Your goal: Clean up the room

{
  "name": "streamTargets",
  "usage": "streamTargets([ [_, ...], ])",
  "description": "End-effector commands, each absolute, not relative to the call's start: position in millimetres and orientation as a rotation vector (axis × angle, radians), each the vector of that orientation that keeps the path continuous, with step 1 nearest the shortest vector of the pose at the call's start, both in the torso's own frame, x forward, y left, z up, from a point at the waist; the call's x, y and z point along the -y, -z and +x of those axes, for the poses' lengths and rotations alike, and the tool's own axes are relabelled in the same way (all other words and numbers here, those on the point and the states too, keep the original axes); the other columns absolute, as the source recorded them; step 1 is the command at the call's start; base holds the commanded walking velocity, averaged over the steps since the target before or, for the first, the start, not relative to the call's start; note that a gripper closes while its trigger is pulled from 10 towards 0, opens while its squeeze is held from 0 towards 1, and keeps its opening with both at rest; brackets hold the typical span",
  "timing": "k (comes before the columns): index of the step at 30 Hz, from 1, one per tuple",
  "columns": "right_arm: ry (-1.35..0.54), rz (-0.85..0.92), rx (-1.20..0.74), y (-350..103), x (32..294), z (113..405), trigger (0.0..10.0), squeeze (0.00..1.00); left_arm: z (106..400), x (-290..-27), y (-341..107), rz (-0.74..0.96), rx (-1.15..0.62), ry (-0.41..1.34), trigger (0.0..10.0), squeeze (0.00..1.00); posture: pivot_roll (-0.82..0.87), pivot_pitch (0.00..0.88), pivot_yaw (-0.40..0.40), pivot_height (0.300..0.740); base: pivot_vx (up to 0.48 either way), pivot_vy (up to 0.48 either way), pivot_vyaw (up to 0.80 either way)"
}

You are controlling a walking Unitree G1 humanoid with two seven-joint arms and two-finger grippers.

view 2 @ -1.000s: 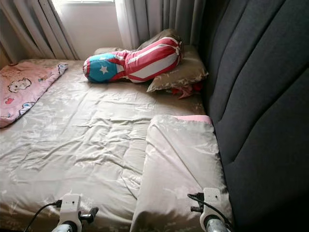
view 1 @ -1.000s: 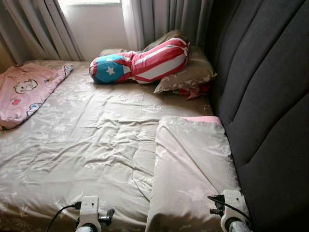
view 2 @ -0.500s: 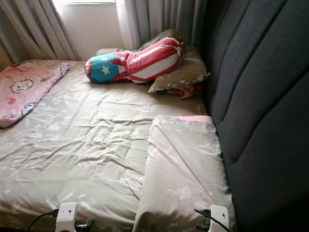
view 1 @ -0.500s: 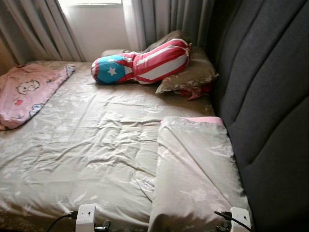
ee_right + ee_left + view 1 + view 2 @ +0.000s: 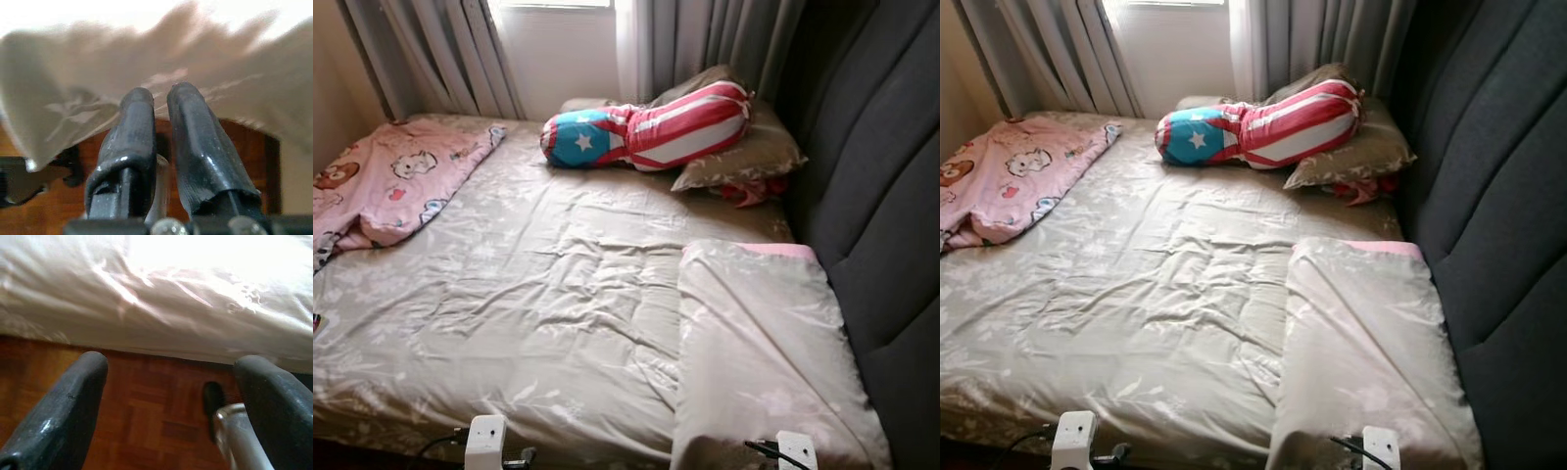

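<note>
Folded beige blanket lies just beyond the narrowed right gripper; left gripper gapes wide (the view has swung leftward, revealing more pink quilt).

Bolster red-white stripes, blue star end – blanket pink cartoon print.

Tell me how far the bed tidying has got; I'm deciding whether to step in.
Done: the folded beige quilt lies by the headboard. In hand: nothing; left gripper open, right gripper shut, both low at the bed edge. Left: the crumpled pink blanket and the striped bolster askew on a pillow.
</note>
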State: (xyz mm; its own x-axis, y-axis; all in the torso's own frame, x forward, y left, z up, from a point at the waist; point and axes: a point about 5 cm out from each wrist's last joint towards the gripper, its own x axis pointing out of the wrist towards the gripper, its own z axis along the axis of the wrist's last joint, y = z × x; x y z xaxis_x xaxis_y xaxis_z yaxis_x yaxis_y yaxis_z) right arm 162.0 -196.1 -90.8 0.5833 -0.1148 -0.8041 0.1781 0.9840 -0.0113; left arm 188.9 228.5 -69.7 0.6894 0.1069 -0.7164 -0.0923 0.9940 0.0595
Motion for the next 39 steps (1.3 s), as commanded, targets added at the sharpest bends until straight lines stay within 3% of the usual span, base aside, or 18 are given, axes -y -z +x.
streamTargets([
  [1, 0.2, 0.064, -0.956, 93.0, 202.7, 154.8, 10.0, 0.0, 186.3, -225.5, 72.1, 0.026, -0.823, -0.101, 10.0, 0.0, -0.1, 0.0, 0.025, 0.74, 0.0, 0.48, 0.0],
  [14, 0.207, 0.062, -0.957, 92.2, 215.5, 150.4, 10.0, 0.0, 189.0, -225.4, 70.9, 0.026, -0.82, -0.102, 10.0, 0.0, -0.1, 0.0, 0.027, 0.74, 0.0, 0.48, 0.0],
  [25, 0.129, 0.028, -0.948, 92.0, 191.6, 161.0, 10.0, 0.0, 191.3, -223.2, 70.6, 0.017, -0.819, -0.109, 10.0, 0.0, -0.1, 0.0, 0.021, 0.74, 0.0, 0.48, 0.0],
  [39, 0.117, 0.019, -0.941, 89.7, 188.7, 168.2, 10.0, 0.0, 198.0, -221.4, 68.0, 0.01, -0.814, -0.112, 10.0, 0.0, -0.13, 0.0, 0.027, 0.74, 0.0, 0.48, 0.0],
])
